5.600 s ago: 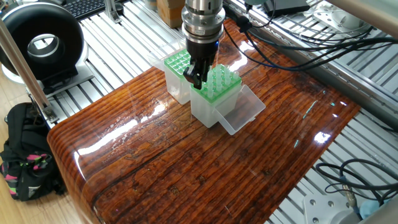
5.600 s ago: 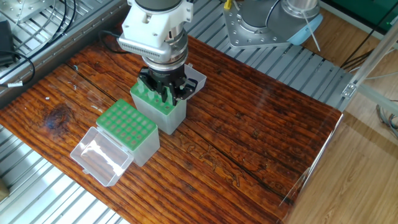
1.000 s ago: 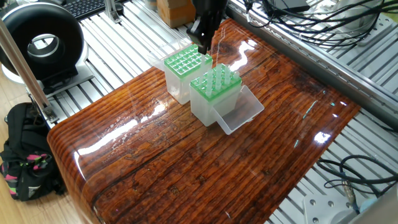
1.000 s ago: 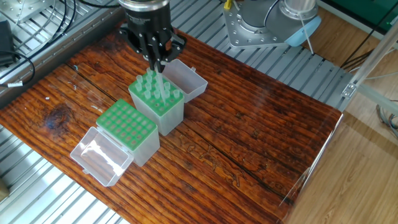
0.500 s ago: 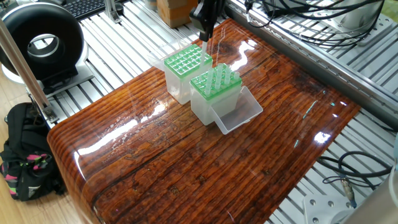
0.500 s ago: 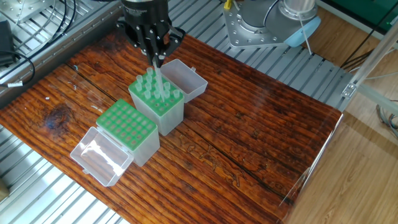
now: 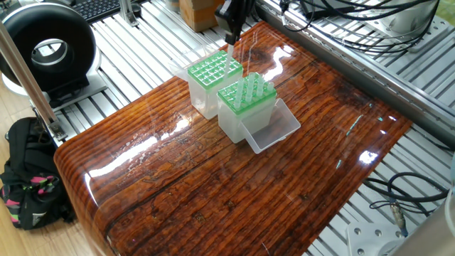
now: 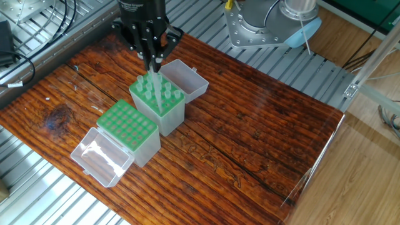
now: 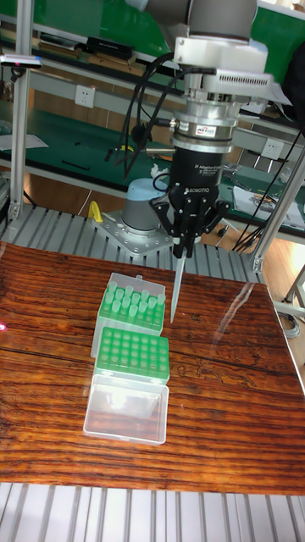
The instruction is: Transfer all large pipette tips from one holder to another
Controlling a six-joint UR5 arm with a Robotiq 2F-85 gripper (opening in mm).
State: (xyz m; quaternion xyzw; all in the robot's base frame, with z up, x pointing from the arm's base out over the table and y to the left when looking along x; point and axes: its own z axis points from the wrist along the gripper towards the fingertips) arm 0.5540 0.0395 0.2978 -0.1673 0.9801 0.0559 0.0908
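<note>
My gripper (image 9: 182,248) is shut on one large pipette tip (image 9: 176,288), a translucent cone that hangs point down, clear of both holders. In the other fixed view the gripper (image 8: 152,59) holds the tip (image 8: 157,87) above the holder (image 8: 159,106) with several tips standing in its green rack. That holder (image 7: 245,99) also shows in one fixed view, below the gripper (image 7: 231,35). Beside it stands a second holder (image 8: 128,128) whose green grid (image 9: 131,351) shows no tips.
Each holder has a clear hinged lid lying open on the wooden table: one lid (image 8: 185,78) behind the filled holder, the other lid (image 8: 100,156) in front of the second holder. A black round device (image 7: 46,50) and cables (image 7: 341,28) sit off the table's edges.
The gripper has lifted a pipette tip out of the filled holder and risen with it, shifting slightly sideways over the last second. The holders have not moved.
</note>
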